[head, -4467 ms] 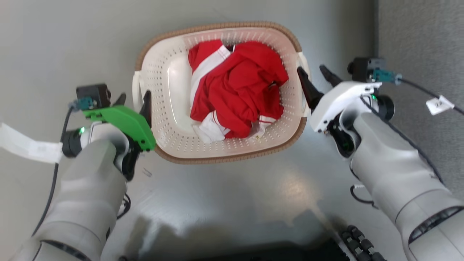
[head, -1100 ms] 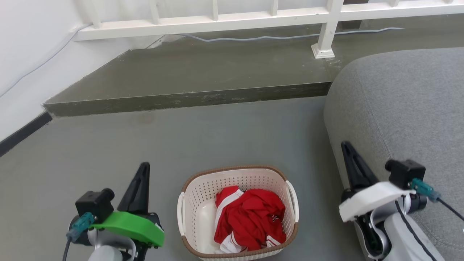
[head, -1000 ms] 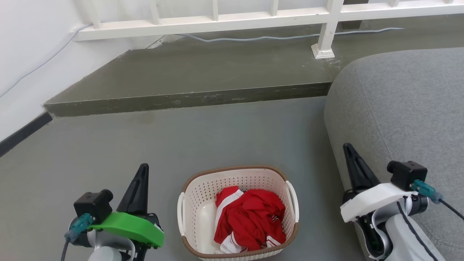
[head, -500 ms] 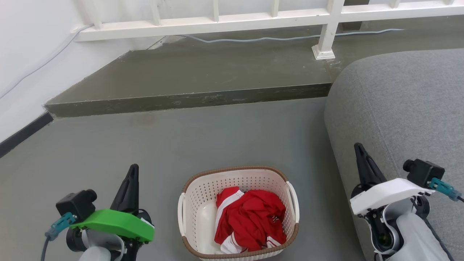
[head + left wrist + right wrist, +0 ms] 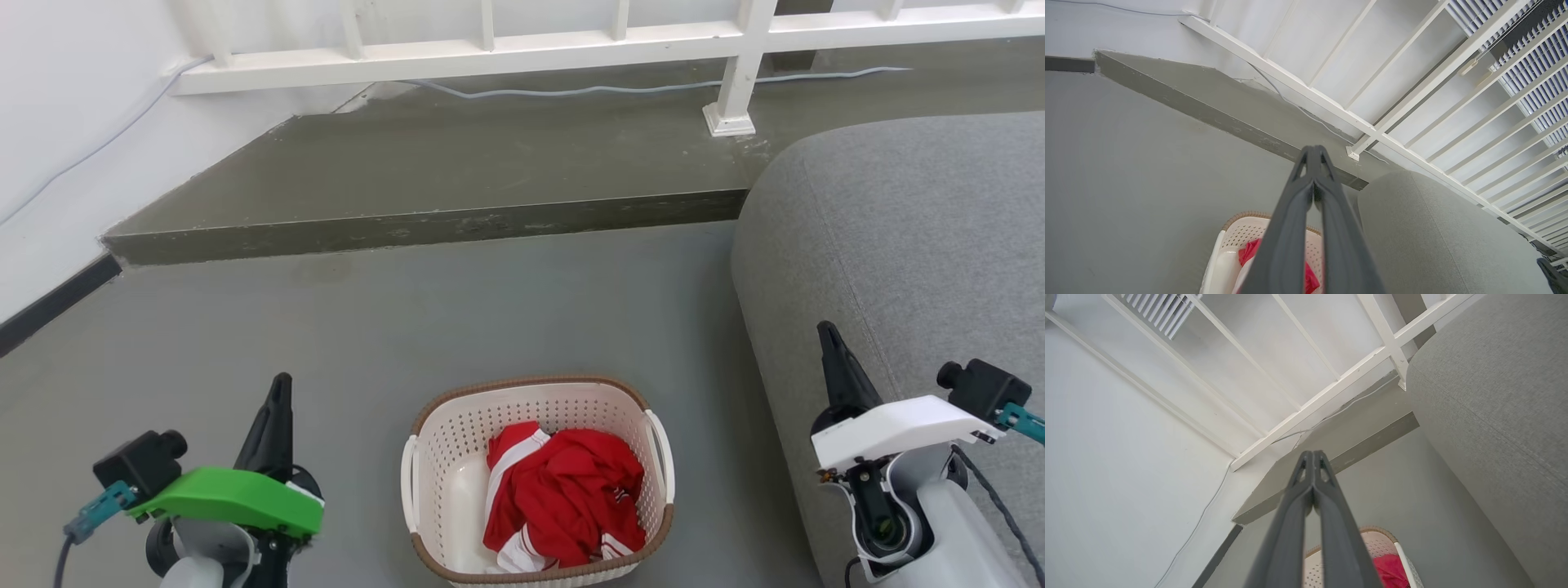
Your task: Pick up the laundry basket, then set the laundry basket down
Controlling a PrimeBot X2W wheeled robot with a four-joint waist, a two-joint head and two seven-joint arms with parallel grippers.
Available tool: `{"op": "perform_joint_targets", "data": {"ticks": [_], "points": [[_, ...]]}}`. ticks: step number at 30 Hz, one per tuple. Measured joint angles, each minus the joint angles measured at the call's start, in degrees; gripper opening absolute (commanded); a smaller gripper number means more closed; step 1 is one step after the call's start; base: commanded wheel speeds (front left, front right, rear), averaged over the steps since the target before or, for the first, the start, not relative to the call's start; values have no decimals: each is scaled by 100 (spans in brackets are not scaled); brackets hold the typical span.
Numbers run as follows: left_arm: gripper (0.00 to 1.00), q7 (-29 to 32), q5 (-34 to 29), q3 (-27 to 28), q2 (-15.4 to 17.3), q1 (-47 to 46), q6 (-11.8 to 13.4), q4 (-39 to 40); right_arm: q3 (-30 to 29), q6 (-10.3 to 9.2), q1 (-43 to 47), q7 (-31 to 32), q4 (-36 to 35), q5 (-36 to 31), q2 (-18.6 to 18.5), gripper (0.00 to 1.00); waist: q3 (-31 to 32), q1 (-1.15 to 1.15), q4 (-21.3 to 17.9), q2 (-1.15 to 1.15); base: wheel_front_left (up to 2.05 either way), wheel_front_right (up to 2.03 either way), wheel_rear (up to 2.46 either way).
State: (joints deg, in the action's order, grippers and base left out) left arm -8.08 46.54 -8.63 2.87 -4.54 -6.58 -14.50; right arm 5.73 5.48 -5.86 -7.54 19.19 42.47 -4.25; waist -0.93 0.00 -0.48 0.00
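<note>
The laundry basket (image 5: 441, 457) stands on the grey floor at the bottom middle of the head view, cream-white with a brown rim and red-and-white clothes (image 5: 563, 498) inside. My left gripper (image 5: 282, 384) is shut and empty, well to the basket's left and raised off the floor. My right gripper (image 5: 826, 331) is shut and empty too, off to the right in front of the sofa. In the left wrist view my left gripper (image 5: 1314, 150) points over the basket (image 5: 1224, 257). In the right wrist view my right gripper (image 5: 1312, 454) rises above the basket's corner (image 5: 1376, 543).
A grey sofa (image 5: 914, 237) fills the right side, close to my right arm. A raised concrete step (image 5: 424, 229) crosses behind the basket, with a white railing (image 5: 735, 73) and a cable (image 5: 637, 86) beyond. A white wall (image 5: 65, 122) with a dark skirting runs along the left.
Earlier both grippers were open at the basket's handles, seen from above. Since then the camera has lifted; both shut grippers have drawn outward, away from the basket, which stands still on the floor.
</note>
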Motion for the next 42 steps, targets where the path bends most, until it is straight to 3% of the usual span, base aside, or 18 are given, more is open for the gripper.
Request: {"op": "perform_joint_targets", "data": {"ticks": [42], "points": [[0,856,2795,761,-16,0,-5,-91,-848,57,18,868,-158,2967,108,0,48,0,29,0,0,0,0]]}}
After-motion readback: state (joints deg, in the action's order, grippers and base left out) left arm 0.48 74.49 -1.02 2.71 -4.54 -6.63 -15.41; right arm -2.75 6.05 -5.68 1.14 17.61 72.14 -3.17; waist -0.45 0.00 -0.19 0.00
